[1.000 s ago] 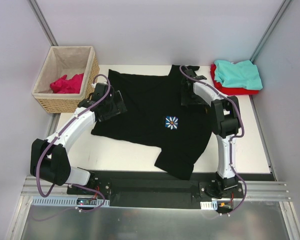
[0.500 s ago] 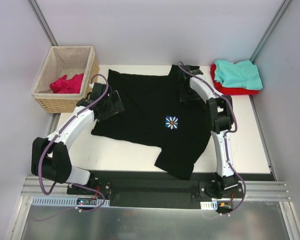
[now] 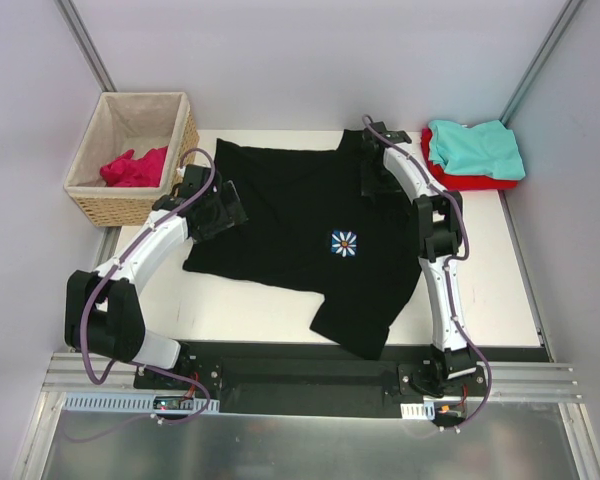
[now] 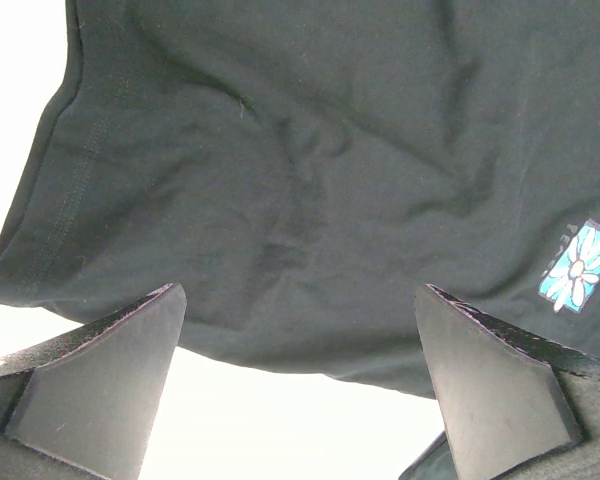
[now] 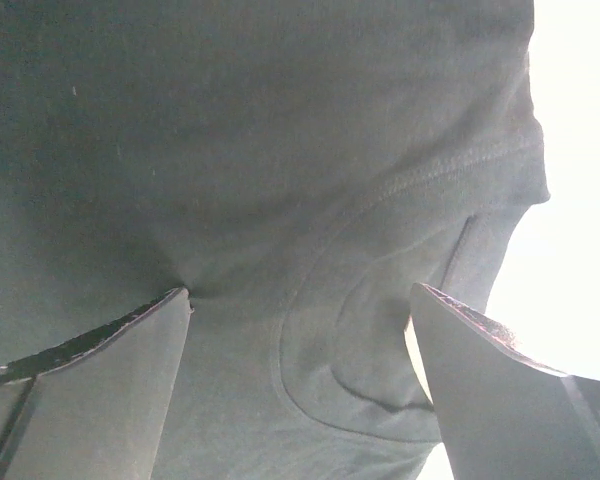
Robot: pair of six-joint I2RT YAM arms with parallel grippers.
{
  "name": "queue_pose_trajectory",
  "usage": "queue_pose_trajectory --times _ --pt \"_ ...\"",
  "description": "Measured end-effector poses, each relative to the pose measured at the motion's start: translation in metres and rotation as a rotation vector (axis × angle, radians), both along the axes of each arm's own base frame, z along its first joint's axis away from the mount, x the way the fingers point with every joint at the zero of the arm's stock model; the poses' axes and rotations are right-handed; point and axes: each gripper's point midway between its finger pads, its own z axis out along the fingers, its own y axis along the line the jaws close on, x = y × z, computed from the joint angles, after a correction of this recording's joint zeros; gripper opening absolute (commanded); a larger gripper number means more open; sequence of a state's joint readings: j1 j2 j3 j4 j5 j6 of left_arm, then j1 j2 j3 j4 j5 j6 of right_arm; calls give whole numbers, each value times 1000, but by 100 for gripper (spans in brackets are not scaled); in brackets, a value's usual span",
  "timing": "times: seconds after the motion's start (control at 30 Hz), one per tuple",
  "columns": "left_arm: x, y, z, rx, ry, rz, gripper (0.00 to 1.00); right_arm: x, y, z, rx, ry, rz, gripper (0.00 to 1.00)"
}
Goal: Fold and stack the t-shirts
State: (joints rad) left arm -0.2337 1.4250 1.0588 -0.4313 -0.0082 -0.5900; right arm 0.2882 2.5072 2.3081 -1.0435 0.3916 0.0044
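Observation:
The large black t-shirt (image 3: 300, 235), with a small flower print (image 3: 344, 245), lies spread on the white table (image 3: 250, 315). My left gripper (image 3: 223, 205) hovers open near its bottom hem; the left wrist view shows the black cloth (image 4: 280, 170) and its hem between wide fingers (image 4: 100, 380). My right gripper (image 3: 372, 172) is open over the shirt's upper right, near the collar seam (image 5: 380, 300). A teal t-shirt (image 3: 477, 148) lies on a red one (image 3: 460, 178) at the back right. The magenta-pink t-shirt (image 3: 135, 167) sits in the basket.
The wicker basket (image 3: 105, 205) with beige lining stands at the back left, close to my left arm. The folded stack sits at the table's far right corner. Grey walls enclose the back and sides.
My right gripper has shifted slightly toward the back over the shirt's upper right. The left gripper has barely moved. The shirt lies as before.

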Motion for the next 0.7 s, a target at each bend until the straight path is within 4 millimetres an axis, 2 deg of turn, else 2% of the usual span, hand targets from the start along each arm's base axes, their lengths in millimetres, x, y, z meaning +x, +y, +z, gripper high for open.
queue_pose_trajectory --times 0.53,0.63,0.7 --pt "1 -6 0 -24 10 -19 99 24 -11 2 72 -65 -1 96" --pt "0 -11 5 -50 0 -35 99 13 -17 16 64 -82 6 96" --pt "-3 -13 11 -65 -21 -44 99 -4 -21 40 71 -118 13 96"
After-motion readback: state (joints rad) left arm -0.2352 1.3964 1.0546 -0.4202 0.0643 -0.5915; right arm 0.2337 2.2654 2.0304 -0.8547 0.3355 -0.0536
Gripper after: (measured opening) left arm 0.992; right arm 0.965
